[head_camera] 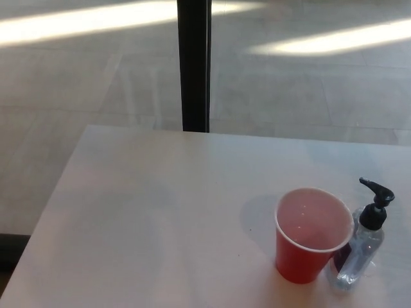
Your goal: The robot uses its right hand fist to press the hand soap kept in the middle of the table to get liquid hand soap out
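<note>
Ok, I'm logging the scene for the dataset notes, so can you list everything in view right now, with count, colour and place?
Red plastic cup with a white rim: one, red, upright on the table, toward its near right part.
Clear plastic hand soap bottle with a black pump head: one, clear body with a dark label, black pump, standing just right of the cup and partly hidden behind it.
White rectangular table: one, white, fills the lower part of the view.
Black vertical post: one, black, beyond the table's far edge.
Grey tiled floor: grey, with bright strips of light, behind the table.
Robot's left hand: not in view.
Robot's right hand: not in view.
</note>
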### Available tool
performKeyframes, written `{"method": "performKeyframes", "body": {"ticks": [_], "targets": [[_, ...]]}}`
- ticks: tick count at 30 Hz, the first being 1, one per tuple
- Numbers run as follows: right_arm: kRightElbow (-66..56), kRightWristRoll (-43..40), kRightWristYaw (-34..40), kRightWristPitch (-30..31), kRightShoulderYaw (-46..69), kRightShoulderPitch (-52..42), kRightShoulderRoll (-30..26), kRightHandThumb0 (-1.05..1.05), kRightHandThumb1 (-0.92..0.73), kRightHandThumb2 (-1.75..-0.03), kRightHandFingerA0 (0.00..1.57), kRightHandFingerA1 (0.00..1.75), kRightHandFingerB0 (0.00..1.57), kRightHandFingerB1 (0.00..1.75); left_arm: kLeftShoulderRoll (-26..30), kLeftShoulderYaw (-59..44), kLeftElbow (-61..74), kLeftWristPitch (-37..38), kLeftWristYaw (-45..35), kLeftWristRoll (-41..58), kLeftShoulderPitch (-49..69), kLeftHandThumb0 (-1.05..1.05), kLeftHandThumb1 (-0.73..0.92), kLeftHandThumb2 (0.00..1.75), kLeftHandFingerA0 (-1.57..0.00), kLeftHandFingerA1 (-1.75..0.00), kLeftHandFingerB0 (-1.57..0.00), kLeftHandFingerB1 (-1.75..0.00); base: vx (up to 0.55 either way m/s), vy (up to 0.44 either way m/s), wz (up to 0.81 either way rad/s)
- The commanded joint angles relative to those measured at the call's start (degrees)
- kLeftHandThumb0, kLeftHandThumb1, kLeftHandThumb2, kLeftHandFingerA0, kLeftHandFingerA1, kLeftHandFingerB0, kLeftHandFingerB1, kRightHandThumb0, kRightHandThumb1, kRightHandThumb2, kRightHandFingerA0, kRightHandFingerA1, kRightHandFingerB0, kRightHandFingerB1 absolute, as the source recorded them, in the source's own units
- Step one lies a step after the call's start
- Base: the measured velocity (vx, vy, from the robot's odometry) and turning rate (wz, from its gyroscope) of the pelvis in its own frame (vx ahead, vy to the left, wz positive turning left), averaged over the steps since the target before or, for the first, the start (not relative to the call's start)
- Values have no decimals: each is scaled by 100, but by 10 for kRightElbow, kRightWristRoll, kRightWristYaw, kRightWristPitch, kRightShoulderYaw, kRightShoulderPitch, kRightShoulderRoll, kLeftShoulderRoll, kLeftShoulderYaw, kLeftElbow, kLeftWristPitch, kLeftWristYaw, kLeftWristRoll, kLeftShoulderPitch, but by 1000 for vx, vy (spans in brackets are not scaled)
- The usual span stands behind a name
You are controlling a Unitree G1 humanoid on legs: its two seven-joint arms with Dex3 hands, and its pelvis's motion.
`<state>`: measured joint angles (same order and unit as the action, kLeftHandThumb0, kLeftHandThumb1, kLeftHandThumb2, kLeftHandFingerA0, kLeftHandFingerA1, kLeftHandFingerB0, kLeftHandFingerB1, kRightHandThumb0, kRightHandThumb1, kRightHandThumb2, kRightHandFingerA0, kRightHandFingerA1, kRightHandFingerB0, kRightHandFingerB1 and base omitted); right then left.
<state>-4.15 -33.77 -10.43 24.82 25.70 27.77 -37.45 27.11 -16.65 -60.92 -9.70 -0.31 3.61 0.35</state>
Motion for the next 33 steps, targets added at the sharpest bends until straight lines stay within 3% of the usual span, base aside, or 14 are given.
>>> {"method": "performKeyframes", "body": {"ticks": [1, 9, 10, 13, 14, 15, 16, 20, 21, 22, 26, 31, 32, 33], "targets": [[-1, -59, 72, 121, 140, -24, -36, -40, -38, -120, 138, 145, 107, 121, 6, -6, -9, -7, 8, 4, 4, -26, 56, 93, -64, -86, -52, -76, 0, 0, 0], [31, -11, 200, 109, 317, -117, 32, -57, -11, -151, 128, 168, 113, 151, 6, -5, -9, -6, 5, 5, 0, -26, 53, 100, -62, -82, -49, -73, 0, 0, 0], [32, -2, 206, 98, 329, -133, 43, -46, 3, -173, 128, 171, 111, 152, 7, -4, -10, -6, 6, 4, 0, -27, 56, 93, -63, -84, -51, -74, 0, 0, 0], [38, 30, 231, 70, 363, -196, 85, -56, -4, -175, 132, 174, 112, 161, 8, -3, -17, 2, 3, 2, -2, -28, 53, 100, -63, -83, -48, -73, 0, 0, 0], [44, 31, 244, 64, 377, -208, 101, -32, -31, -131, 157, 159, 126, 138, 9, 0, -20, 3, 2, -1, -2, -28, 54, 99, -63, -82, -47, -72, 0, 0, 0], [55, 29, 251, 50, 397, -241, 135, -60, -25, -164, 135, 174, 109, 160, 9, 2, -12, -2, 5, -3, 4, -29, 55, 94, -66, -86, -54, -77, 0, 0, 0], [62, 29, 261, 43, 408, -252, 151, -46, -17, -170, 134, 175, 105, 161, 8, 1, -10, -3, 6, -3, 6, -28, 53, 97, -67, -85, -54, -76, 0, 0, 0], [115, 25, 293, 24, 440, -281, 199, -43, -44, -139, 155, 163, 108, 135, 7, 5, -10, 4, 5, -6, 10, -29, 53, 97, -68, -85, -53, -76, 0, 0, 0], [126, 36, 285, 10, 430, -301, 218, -41, -24, -173, 136, 174, 94, 157, 7, 5, -22, 2, 10, -7, 3, -29, 55, 93, -68, -85, -52, -74, 0, 0, 0], [125, 37, 284, 9, 428, -305, 221, -41, -24, -173, 136, 174, 94, 157, 8, 5, -23, 2, 10, -7, 4, -29, 55, 93, -68, -85, -52, -74, 0, 0, 0], [141, 53, 300, 9, 409, -316, 247, -47, -45, -130, 155, 156, 108, 126, 7, -3, -17, -2, 6, 4, 5, -26, 54, 98, -62, -82, -47, -72, 0, 0, 0], [149, 65, 286, 6, 365, -352, 284, -44, -35, -129, 157, 160, 104, 124, 3, -7, -4, -13, 9, 6, 10, -28, 56, 91, -62, -82, -49, -73, 0, 0, 0], [155, 64, 270, 7, 355, -362, 284, -37, -24, -155, 133, 175, 105, 142, 3, -7, -2, -11, 9, 5, 11, -27, 56, 92, -63, -83, -50, -74, 0, 0, 0], [159, 52, 270, 10, 359, -362, 286, -31, -31, -147, 134, 175, 103, 133, 3, -12, -4, -11, 7, 11, 10, -26, 56, 93, -61, -84, -49, -74, 0, 0, 0]]}}
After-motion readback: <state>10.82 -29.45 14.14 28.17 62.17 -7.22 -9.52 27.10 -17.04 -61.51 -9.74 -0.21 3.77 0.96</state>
